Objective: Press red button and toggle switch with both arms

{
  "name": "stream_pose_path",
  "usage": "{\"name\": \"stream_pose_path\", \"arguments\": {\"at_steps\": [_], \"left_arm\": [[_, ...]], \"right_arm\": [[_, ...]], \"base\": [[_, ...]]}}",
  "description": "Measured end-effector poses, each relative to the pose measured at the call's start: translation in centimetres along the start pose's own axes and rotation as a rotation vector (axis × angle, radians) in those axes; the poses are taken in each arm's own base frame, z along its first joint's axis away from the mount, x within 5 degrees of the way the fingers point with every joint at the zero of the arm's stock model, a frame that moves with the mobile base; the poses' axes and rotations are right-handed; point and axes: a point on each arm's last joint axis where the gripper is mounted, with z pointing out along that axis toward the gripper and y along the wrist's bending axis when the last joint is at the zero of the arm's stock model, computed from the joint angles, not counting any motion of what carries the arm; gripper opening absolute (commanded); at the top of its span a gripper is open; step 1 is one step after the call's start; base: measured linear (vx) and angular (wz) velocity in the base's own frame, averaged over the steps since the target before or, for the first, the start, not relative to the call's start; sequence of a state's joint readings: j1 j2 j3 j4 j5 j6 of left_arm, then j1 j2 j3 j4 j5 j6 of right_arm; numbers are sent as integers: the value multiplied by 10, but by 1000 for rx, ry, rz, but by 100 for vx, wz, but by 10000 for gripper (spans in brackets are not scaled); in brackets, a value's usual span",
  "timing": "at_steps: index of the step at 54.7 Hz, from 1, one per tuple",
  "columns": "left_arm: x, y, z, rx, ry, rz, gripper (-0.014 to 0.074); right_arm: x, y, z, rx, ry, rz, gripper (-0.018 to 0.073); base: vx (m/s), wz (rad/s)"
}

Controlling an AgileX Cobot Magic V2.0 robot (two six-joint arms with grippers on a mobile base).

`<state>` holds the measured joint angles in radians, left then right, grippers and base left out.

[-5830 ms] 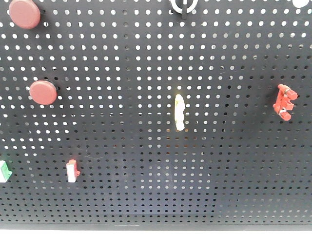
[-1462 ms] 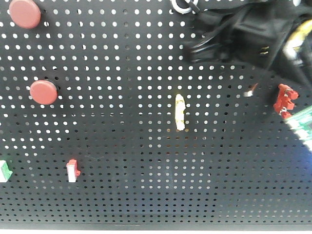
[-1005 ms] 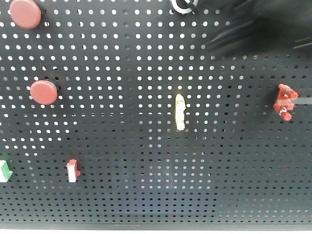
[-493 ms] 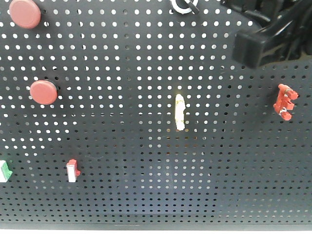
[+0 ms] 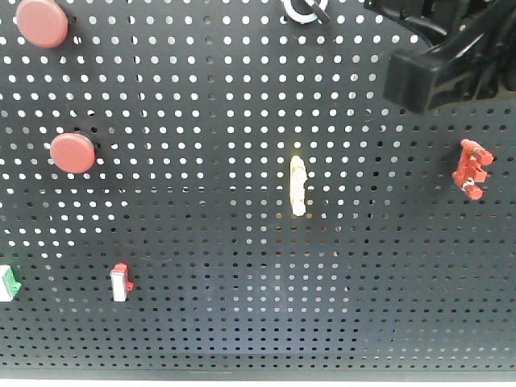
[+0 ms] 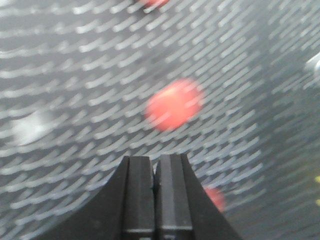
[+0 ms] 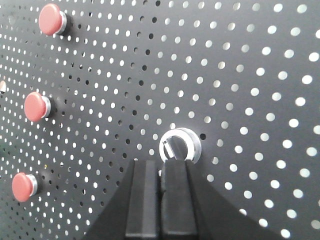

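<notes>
On the black pegboard [image 5: 242,242], red round buttons sit at the upper left [image 5: 42,22] and mid left [image 5: 72,152]. A pale yellow toggle lever [image 5: 297,185] is at the centre. A silver-ringed rotary switch [image 5: 305,8] is at the top edge. A black arm [image 5: 447,56] reaches in at the top right; its fingers are out of that view. My left gripper [image 6: 155,162] is shut and empty, below a blurred red button [image 6: 174,104]. My right gripper [image 7: 161,167] is shut and empty, its tips just below the rotary switch [image 7: 180,145].
A red clip-like switch [image 5: 470,169] is at the right, a small red-and-white switch [image 5: 119,282] at the lower left, and a green-and-white one [image 5: 6,284] at the left edge. The right wrist view shows three red buttons in a column, the middle one [image 7: 36,106].
The black arm came into the front view at the top right, moved as a blur, and has held still for the last half second. The rotary switch's pointer has turned from upright to slanted; nothing else on the board has changed.
</notes>
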<state>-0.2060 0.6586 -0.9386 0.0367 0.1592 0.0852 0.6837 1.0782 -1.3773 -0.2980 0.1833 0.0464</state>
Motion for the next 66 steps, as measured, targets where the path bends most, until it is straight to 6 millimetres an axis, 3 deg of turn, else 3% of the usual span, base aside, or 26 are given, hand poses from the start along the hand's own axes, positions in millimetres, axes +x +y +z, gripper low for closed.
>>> {"name": "stream_pose_path", "arguments": {"at_steps": [10,17,25,31,42,66], "left_arm": [[69,5,-50,-158,25,20,2],[131,-1,-79,-211,92,26,2],[196,-10,-103,-213,135,21,2],[226,-14,-110,-213,135,-1,2],[232,-15,-111,-214,140,-102,2],[233,-15,-111,-214,147,-116,2]], "right_arm": [[0,0,0,0,0,0,0],[0,0,0,0,0,0,0],[0,0,0,0,0,0,0],[0,0,0,0,0,0,0],[0,0,0,0,-3,0,0],[0,0,0,0,-3,0,0]], "base": [[0,0],[0,0],[0,0],[0,0],[0,0],[0,0]]}}
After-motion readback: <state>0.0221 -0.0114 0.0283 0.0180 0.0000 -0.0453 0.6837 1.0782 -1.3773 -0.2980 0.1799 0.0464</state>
